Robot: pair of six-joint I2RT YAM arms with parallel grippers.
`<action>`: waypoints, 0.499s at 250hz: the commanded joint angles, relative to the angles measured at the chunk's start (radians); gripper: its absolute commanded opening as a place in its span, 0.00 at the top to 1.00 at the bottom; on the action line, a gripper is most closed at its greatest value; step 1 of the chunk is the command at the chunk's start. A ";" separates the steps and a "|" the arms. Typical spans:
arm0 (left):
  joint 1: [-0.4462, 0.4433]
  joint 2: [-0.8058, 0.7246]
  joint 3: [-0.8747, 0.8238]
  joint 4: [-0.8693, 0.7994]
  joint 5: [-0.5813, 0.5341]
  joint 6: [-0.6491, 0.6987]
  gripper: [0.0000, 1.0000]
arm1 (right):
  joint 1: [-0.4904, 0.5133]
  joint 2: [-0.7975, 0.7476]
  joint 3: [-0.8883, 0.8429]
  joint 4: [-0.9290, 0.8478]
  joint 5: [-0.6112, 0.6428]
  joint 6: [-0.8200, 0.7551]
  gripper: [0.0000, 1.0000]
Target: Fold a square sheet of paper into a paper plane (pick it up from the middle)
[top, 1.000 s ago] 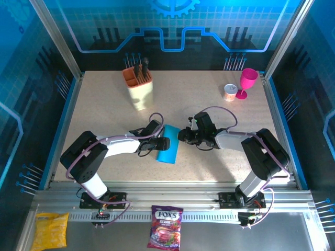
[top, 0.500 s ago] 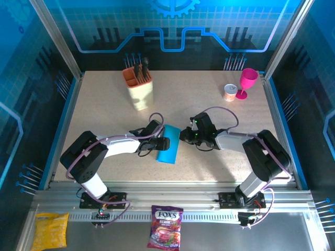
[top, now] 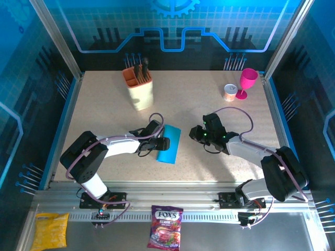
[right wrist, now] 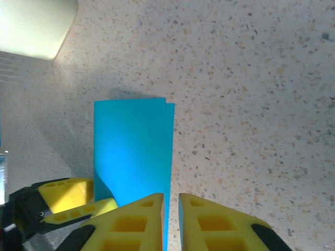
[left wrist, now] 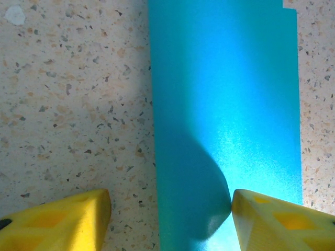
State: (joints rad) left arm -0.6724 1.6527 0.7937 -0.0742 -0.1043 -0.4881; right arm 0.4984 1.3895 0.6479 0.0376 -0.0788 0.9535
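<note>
On the speckled table [top: 104, 104], at the centre of the top frame, the paper [top: 169, 144] lies folded into a narrow strip. It looks light, thin and easy to crumple, so it is best pinched at the middle of a long edge. The left gripper [left wrist: 170, 209] stands wide over its left long edge, the right gripper [right wrist: 170, 209] is nearly closed and empty close on the right, and a bag [top: 165, 232] at the bottom reads "FOX'S".

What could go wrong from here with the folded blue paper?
1. The two layers of the blue paper do not line up at the far edge, so later folds may come out crooked.
2. One finger of the open left gripper seems to press it; the right gripper is off it, so it may slide.
</note>
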 commanded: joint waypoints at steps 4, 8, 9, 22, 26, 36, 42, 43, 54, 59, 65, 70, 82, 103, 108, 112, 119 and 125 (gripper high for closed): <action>-0.007 0.009 -0.021 0.022 0.040 0.032 0.36 | 0.013 0.047 -0.017 0.023 -0.051 -0.007 0.83; -0.006 0.006 -0.022 0.021 0.041 0.035 0.36 | 0.015 0.055 -0.016 0.026 -0.057 -0.009 0.84; -0.007 0.007 -0.022 0.020 0.042 0.035 0.36 | 0.015 0.057 -0.015 0.027 -0.059 -0.009 0.83; -0.007 0.005 -0.019 0.015 0.044 0.044 0.35 | 0.023 0.078 -0.011 0.040 -0.074 -0.013 0.84; -0.007 0.005 -0.019 0.012 0.044 0.045 0.35 | 0.026 0.085 -0.009 0.044 -0.079 -0.014 0.84; -0.007 0.005 -0.018 0.011 0.047 0.049 0.35 | 0.032 0.100 -0.003 0.052 -0.086 -0.016 0.84; -0.007 0.005 -0.017 0.011 0.049 0.054 0.35 | 0.035 0.109 -0.001 0.057 -0.091 -0.018 0.84; -0.006 0.005 -0.017 0.011 0.049 0.054 0.35 | 0.036 0.110 -0.001 0.058 -0.092 -0.017 0.84; -0.007 0.006 -0.014 0.008 0.049 0.055 0.35 | 0.040 0.124 0.006 0.067 -0.100 -0.016 0.84; -0.007 0.007 -0.014 0.009 0.050 0.057 0.35 | 0.044 0.130 0.009 0.070 -0.103 -0.016 0.84; -0.007 0.009 -0.014 0.010 0.053 0.058 0.35 | 0.047 0.136 0.011 0.073 -0.106 -0.017 0.84; -0.007 0.010 -0.013 0.011 0.053 0.059 0.35 | 0.049 0.140 0.015 0.076 -0.107 -0.017 0.84; -0.007 0.012 -0.013 0.011 0.054 0.058 0.35 | 0.054 0.149 0.021 0.078 -0.110 -0.017 0.84; -0.007 0.019 -0.013 0.014 0.054 0.057 0.35 | 0.062 0.163 0.032 0.084 -0.116 -0.018 0.84; -0.007 0.020 -0.013 0.015 0.055 0.056 0.35 | 0.064 0.166 0.035 0.084 -0.116 -0.019 0.84; -0.007 0.021 -0.013 0.016 0.055 0.056 0.35 | 0.066 0.168 0.038 0.086 -0.118 -0.018 0.85; -0.007 0.022 -0.013 0.018 0.057 0.057 0.35 | 0.070 0.171 0.043 0.085 -0.121 -0.019 0.85; -0.007 0.024 -0.013 0.020 0.057 0.059 0.35 | 0.072 0.176 0.046 0.087 -0.122 -0.021 0.84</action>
State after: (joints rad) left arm -0.6724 1.6524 0.7937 -0.0753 -0.0975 -0.4603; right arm 0.5488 1.5448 0.6537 0.0982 -0.1726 0.9459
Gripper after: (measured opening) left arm 0.650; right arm 0.156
